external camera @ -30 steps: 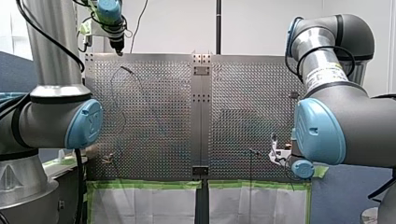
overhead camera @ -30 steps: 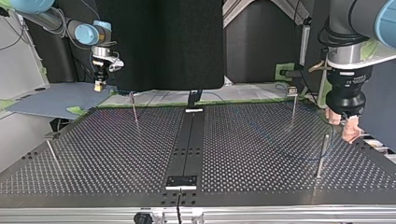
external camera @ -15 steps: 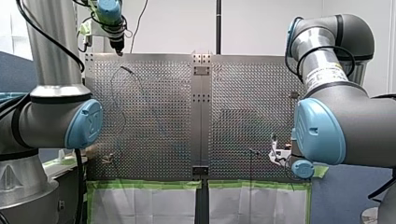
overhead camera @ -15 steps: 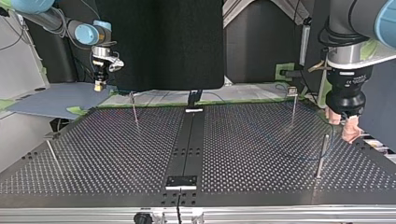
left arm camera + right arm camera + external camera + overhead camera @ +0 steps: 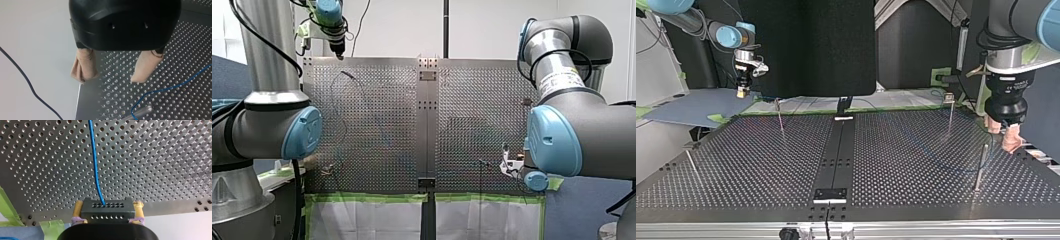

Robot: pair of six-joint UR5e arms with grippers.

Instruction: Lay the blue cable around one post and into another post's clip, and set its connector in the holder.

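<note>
My right gripper (image 5: 108,208) is clamped on the connector (image 5: 106,213), a black block pinched across its width between the two fingers. The cable (image 5: 95,157) leaves the block's front face and runs straight ahead over the tabletop (image 5: 162,157), so its long axis there lines up with the gripper's own reach. Its other stretch lies by the post (image 5: 141,112) in the left wrist view, where the blue line comes in from one side, bends tightly at the post and crosses it (whether it wraps the post or only lies against it I cannot tell). My left gripper (image 5: 110,79) hangs just beside that post, over the tabletop's edge, its beige pads spread apart with nothing between them. The bend lies ahead of and below its fingers, not between them. In the top view the right gripper is well apart from the post, across the tabletop and past its far edge. As I judge it, the left gripper is nearer the post end of the cable, while the right alone governs the connector, so the coming move turns on the run of cable between connector and post. Which fixture is the holder I cannot tell.
</note>
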